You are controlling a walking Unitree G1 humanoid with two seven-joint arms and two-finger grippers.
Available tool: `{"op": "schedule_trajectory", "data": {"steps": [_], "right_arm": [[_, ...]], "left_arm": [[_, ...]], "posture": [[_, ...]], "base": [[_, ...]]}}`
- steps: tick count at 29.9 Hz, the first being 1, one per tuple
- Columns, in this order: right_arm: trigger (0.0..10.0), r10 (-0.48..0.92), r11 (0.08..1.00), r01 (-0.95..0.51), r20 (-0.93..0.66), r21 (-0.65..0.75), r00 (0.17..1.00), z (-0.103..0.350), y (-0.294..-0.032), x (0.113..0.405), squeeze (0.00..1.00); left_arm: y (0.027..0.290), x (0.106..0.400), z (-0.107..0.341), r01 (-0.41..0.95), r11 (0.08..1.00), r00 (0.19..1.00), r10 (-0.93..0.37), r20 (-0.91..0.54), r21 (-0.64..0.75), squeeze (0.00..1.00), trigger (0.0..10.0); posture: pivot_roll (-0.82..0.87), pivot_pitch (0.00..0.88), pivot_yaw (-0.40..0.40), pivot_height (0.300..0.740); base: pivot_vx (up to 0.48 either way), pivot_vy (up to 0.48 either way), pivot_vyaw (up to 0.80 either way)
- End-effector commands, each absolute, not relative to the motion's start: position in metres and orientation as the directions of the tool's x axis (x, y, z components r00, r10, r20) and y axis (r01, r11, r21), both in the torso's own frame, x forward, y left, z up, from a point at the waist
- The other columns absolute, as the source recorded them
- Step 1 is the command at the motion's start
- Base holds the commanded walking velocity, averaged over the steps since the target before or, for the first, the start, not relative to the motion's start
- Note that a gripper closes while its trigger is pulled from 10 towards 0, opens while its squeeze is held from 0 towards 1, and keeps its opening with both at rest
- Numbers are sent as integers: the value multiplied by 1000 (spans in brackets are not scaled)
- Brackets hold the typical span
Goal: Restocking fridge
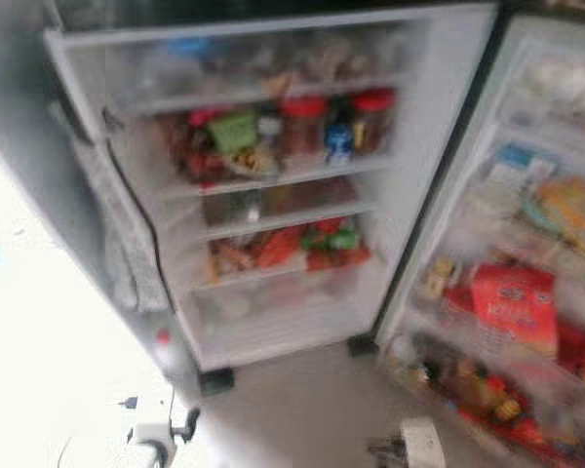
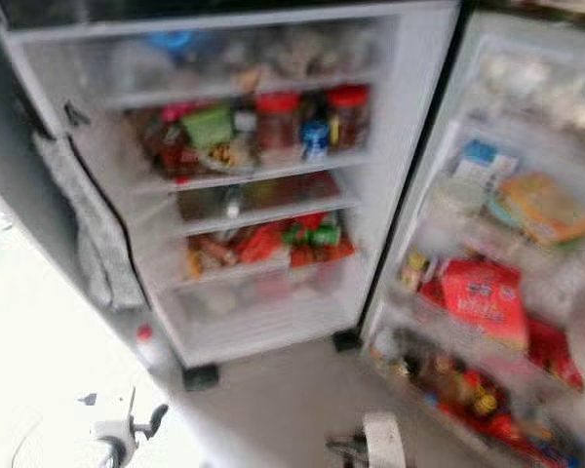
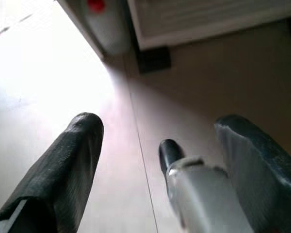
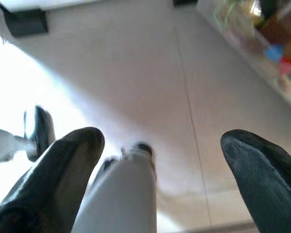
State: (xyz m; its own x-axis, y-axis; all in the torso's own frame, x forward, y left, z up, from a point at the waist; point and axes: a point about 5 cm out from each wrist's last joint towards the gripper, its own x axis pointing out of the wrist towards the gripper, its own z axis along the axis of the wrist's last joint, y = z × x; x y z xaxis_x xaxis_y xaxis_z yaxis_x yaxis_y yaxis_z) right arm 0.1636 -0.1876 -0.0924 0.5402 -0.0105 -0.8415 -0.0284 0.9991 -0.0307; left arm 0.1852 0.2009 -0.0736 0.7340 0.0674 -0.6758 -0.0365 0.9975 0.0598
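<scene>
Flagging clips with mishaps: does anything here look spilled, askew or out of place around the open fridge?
Nothing looks spilled. The fridge stands open, its shelves and door racks crowded but holding. One oddity: a small bottle with a red cap stands on the floor by the fridge's left corner. Blur hides finer detail. Both grippers hang low, open and empty.

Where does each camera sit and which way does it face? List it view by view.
Left eye, right eye: on the head, facing forward and down into the open fridge; both arms show at the bottom.
Left wrist: along the left gripper, jaws apart, down at the floor.
Right wrist: along the right gripper, jaws apart, at the floor by the door shelves.
Shared: the fridge's black foot.
</scene>
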Motion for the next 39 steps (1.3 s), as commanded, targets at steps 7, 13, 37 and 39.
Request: {"op": "schedule_trajectory", "data": {"steps": [7,13,37,39], "right_arm": [[10000,0,999,-29,-840,-19,543,-93,-184,164,0],[10000,1,999,-30,-837,-19,547,-92,-185,165,0],[10000,16,1000,-30,-829,-2,559,-91,-181,169,0],[10000,17,1000,-30,-828,0,560,-91,-180,169,0]], "left_arm": [[207,189,-71,-42,996,738,86,-669,81,0,10000],[207,188,-71,-45,996,737,87,-670,80,0,10000],[205,188,-72,-39,996,734,86,-674,84,0,10000],[205,187,-72,-39,996,732,86,-676,84,0,10000]], "posture": [[-45,59,16,740],[-45,64,16,740],[-47,74,15,740],[-47,74,15,740]], "base": [[-264,0,0],[-262,0,0],[-187,0,0],[0,0,0]]}}
